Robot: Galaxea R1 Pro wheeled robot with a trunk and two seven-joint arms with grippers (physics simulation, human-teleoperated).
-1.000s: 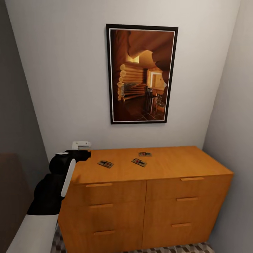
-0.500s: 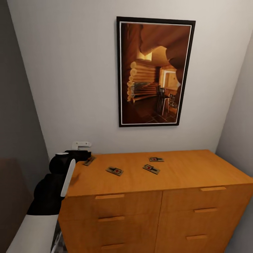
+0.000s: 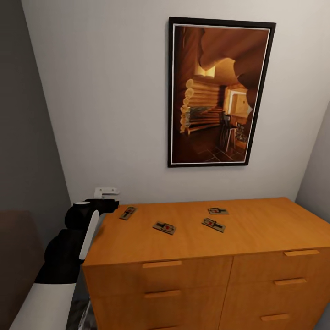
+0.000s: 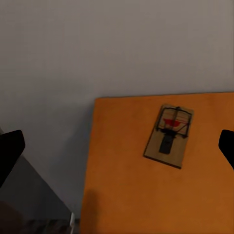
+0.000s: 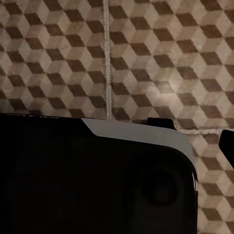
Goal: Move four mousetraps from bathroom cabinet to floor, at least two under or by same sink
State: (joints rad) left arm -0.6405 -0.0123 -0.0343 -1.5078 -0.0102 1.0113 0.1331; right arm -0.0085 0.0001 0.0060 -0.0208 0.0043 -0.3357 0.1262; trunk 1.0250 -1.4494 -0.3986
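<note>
Head view
Cabinet (image 3: 183, 247): orange-brown wood, smooth flat top, drawer fronts with slim bar pulls; set against a pale matte wall.
Mousetraps: four small flat dark rectangles with thin metal parts, all lying on the cabinet top, well apart from each other. Leftmost mousetrap (image 3: 128, 213) near the top's left back corner, just beside the left gripper; second mousetrap (image 3: 164, 227) toward the middle; third mousetrap (image 3: 213, 224) right of it; fourth mousetrap (image 3: 218, 211) behind that one, closest to the wall.
Left gripper (image 3: 106, 201): black and white, glossy, held at the cabinet's left back corner at the level of the top; finger spacing hard to read from here.
Framed picture (image 3: 220, 92): tall rectangle, thin black frame, warm brown log-cabin interior, hung on the wall above the cabinet.

Left wrist view
Leftmost mousetrap (image 4: 169, 135): tan wooden plate, thin wire bar, red patch at one end, lying flat on the orange top.
Left gripper: two black fingertips (image 4: 9, 151) at opposite edges of the frame, spread wide, nothing between them.
Wall: plain grey, featureless.

Right wrist view
Bathroom floor (image 5: 146, 58): tiles printed with brown, beige and white cubes, pale grout lines.
Robot body (image 5: 97, 175): smooth black rounded housing with a white edge band, in front of the floor.
Right gripper: one dark fingertip (image 5: 228, 144) at the frame edge; open or closed, cannot tell.
</note>
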